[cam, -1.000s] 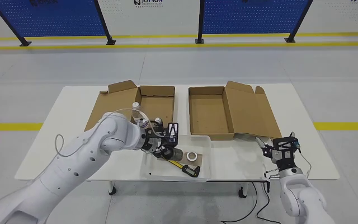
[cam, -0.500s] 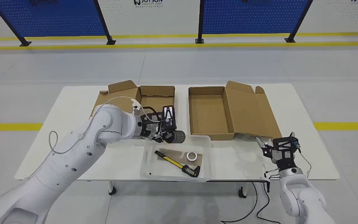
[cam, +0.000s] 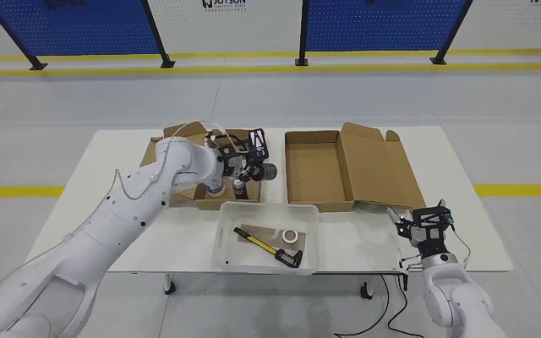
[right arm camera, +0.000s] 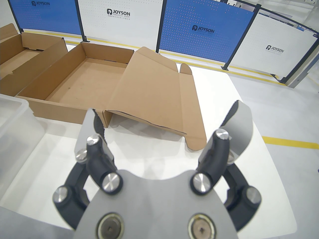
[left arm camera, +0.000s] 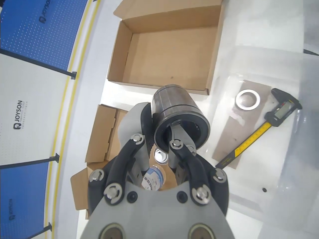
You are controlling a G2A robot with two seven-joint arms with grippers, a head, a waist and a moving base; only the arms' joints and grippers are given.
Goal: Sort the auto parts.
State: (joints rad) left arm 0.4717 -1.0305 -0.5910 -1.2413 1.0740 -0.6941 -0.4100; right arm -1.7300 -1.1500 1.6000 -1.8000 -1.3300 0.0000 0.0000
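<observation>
My left gripper (cam: pixel 255 166) is shut on a dark steel cylindrical sleeve (cam: pixel 265 172), one finger inside its bore and one outside. It hangs over the right part of the left cardboard box (cam: pixel 182 133). The left wrist view has the sleeve (left arm camera: pixel 179 115) in the left gripper (left arm camera: pixel 162 125), above a white-capped bottle (left arm camera: pixel 153 179) and a metal can (left arm camera: pixel 160 155) in that box. A clear bin (cam: pixel 224 241) at the table's front holds a yellow-and-black caliper (cam: pixel 269 248), a silver ring (cam: pixel 290 236) and a grey plate (left arm camera: pixel 239 125). My right gripper (cam: pixel 427 221) is open at the front right.
The right cardboard box (cam: pixel 317 173) lies open with a bare floor, its lid flap (cam: pixel 376 165) spread to the right. In the right wrist view the right gripper (right arm camera: pixel 165 118) stands over bare white table just in front of that flap (right arm camera: pixel 149 100).
The left arm has lifted the steel sleeve out of the clear bin and carried it back and up over the left box. The right arm has not moved.
</observation>
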